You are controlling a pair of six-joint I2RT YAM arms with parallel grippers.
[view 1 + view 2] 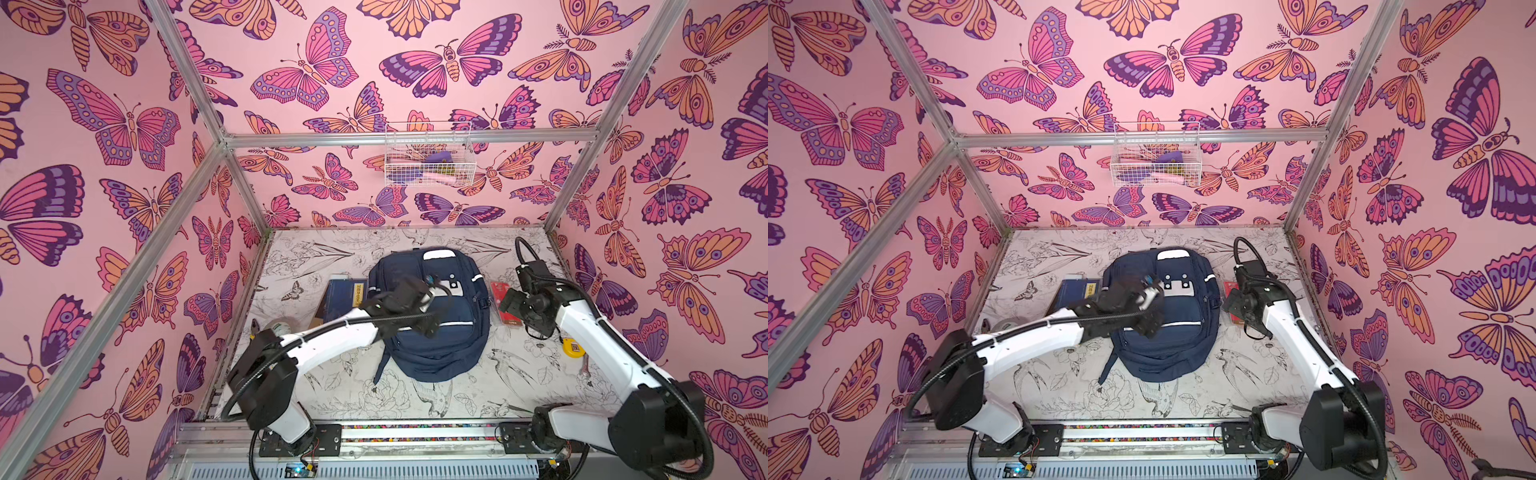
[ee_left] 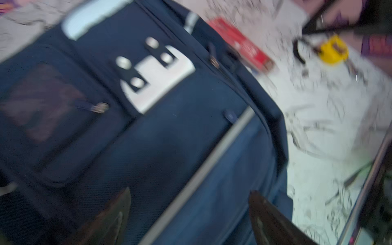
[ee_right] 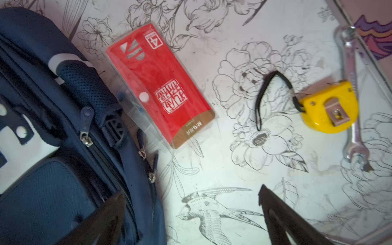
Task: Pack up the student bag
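Clock directions refer to the top views, with 12 o'clock at the back wall.

1. Bag (image 1: 440, 349) (image 1: 1167, 357): lies flat at the table (image 1: 519, 395) centre, front up, top toward 12 o'clock. Its zippers appear closed.
2. Left gripper (image 2: 188, 220): over the bag's front, fingers (image 2: 110, 216) spread wide, with nothing pinched. The wrist view is blurred, so whether it touches the fabric cannot be told.
3. Right gripper (image 3: 191, 218): at the bag's 3 o'clock edge, fingers (image 3: 282, 216) spread wide, holding nothing.
4. Book (image 1: 345, 295): at the bag's 9 o'clock, just beside it.
5. Red pack (image 3: 159, 84) (image 1: 503, 303): at the bag's 3 o'clock, just beside it.
6. Tape measure (image 3: 331, 108) (image 1: 573, 348): at the bag's 4 o'clock, well apart from it. A wrench (image 3: 352, 95) lies beside it.
7. Basket (image 1: 428, 156): hangs on the wall at 12 o'clock.
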